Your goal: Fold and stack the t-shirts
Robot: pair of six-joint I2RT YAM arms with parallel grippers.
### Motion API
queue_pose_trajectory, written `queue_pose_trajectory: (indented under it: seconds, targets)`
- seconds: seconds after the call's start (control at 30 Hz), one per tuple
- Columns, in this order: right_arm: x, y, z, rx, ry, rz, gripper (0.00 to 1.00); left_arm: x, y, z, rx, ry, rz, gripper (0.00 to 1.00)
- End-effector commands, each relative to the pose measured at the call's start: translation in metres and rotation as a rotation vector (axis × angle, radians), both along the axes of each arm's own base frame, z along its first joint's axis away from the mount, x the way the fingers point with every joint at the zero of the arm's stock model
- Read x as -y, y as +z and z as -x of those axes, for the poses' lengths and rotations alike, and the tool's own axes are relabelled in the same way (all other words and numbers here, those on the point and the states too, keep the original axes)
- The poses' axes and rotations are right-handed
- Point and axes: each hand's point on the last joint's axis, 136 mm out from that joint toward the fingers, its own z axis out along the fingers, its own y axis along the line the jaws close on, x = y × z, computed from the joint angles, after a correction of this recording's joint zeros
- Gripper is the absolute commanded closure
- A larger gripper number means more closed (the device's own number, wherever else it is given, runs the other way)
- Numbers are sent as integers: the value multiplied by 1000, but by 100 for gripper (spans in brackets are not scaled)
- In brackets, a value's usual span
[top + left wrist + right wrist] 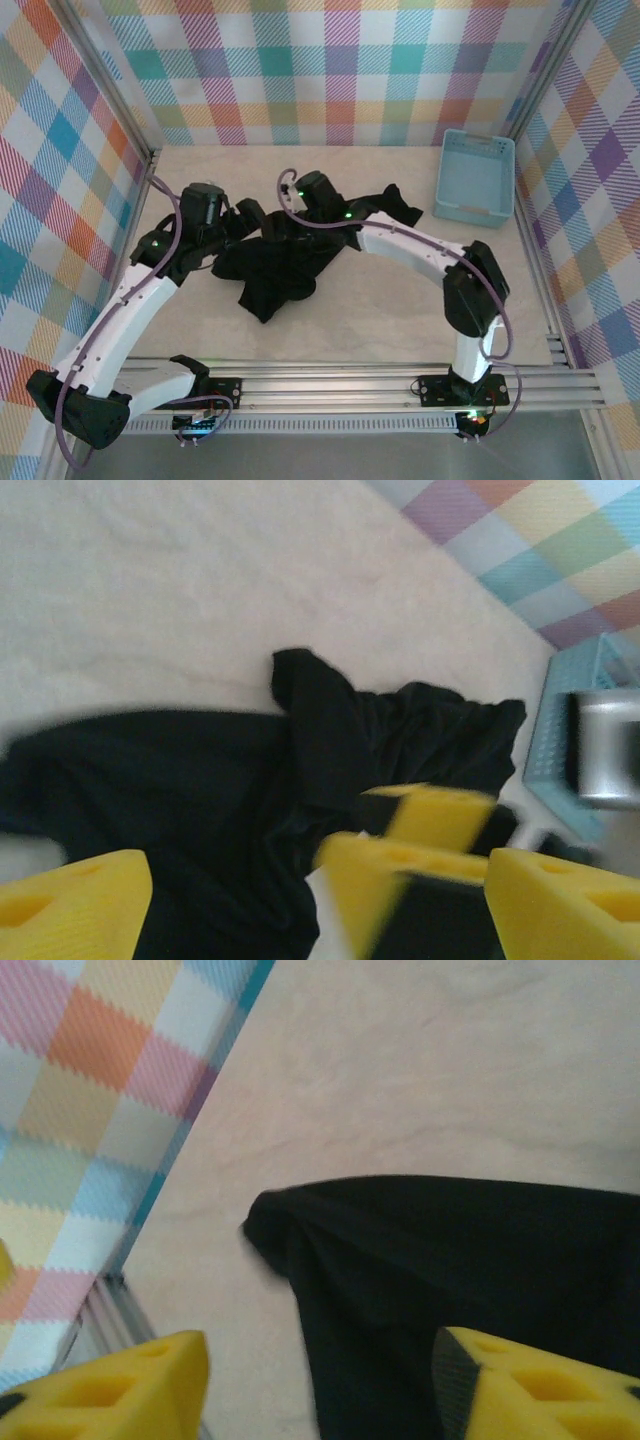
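Right fingers spread above a crumpled (plain black) t-shirt.

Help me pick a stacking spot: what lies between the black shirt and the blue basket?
Only bare table. In the top view the black shirt stops short of the blue basket, not touching it.
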Motion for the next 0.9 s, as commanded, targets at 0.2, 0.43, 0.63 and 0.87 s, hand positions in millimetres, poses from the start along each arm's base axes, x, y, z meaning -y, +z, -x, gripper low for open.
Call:
queue_pose_trajectory:
  seconds: [0.2,0.43,0.63,0.87]
  targets:
    - [191,-48,-62,-144,-531,134,36,55,-124,46,-405,-184,-192,17]
    - [239,-115,-82,-326,-640,235,37,76,-179,65,-546,-160,-294,23]
    - [249,-147,-95,-398,-641,271,39,101,-204,67,-594,-238,-379,24]
    - [252,-176,-104,-465,-650,286,60,90,-238,62,-602,-218,-516,62]
